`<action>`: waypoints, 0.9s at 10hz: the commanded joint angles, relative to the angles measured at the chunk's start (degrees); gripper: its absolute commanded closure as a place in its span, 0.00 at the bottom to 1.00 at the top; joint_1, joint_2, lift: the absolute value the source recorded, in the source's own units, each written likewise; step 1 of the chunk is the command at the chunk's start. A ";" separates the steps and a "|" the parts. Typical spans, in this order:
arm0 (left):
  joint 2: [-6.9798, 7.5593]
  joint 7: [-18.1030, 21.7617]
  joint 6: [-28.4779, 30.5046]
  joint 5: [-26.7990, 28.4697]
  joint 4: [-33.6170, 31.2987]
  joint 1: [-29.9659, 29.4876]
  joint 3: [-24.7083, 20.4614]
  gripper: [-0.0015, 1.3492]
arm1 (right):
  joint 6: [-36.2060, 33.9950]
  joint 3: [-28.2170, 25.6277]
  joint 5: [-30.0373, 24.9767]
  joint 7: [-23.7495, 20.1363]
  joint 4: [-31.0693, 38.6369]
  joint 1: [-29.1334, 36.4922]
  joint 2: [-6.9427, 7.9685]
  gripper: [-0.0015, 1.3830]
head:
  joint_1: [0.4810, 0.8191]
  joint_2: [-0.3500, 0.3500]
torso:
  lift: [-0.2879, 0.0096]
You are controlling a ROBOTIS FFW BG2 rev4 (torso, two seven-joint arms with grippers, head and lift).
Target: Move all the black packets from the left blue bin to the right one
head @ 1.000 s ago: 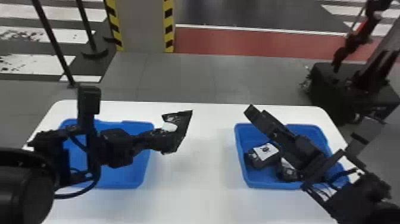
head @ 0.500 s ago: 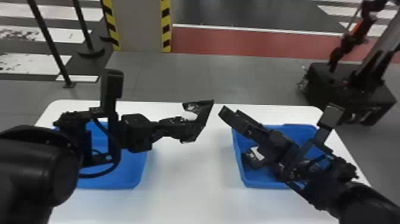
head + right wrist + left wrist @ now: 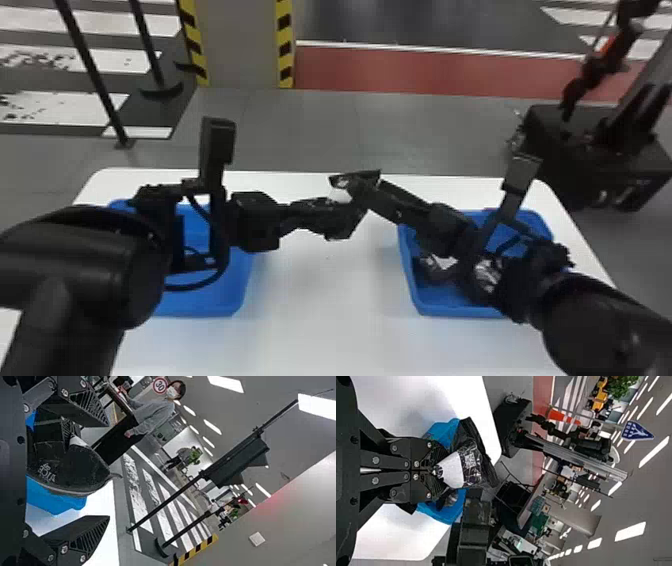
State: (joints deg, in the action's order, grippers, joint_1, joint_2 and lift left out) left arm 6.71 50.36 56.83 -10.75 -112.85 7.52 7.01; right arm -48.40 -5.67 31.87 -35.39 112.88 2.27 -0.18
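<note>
Above the table's middle, in the head view, my left gripper [image 3: 322, 215] holds a black packet [image 3: 350, 225] with a white patch. My right gripper [image 3: 362, 192] meets it from the right. The left wrist view has the left gripper [image 3: 435, 470] shut on one end of the packet [image 3: 472, 465]. In the right wrist view the right gripper [image 3: 107, 471] is open, its two fingers on either side of the packet [image 3: 71, 471]. Black-and-white packets [image 3: 485, 275] lie in the right blue bin [image 3: 417, 297], partly under the right arm. The left blue bin [image 3: 237, 295] is partly covered by the left arm.
The two bins stand apart on a white table [image 3: 325, 320], and both arms reach over them. Beyond the table are a dark wheeled base [image 3: 580, 165] on the right and black posts [image 3: 90, 65] on the left.
My left gripper has moved right with the packet in it. My right gripper has come left from over the right bin, and the two now meet at the packet.
</note>
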 commanded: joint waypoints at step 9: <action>-0.74 -0.97 -0.16 -1.56 0.42 -0.49 -0.33 0.80 | 1.58 1.19 -1.46 -2.49 -6.50 -3.12 0.23 0.93 | 0.63 0.41 | 0.60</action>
State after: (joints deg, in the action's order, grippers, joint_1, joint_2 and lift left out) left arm 6.11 49.42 56.65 -12.10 -112.42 7.23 6.94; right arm -46.88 -4.48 29.96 -37.80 106.87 -0.85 0.00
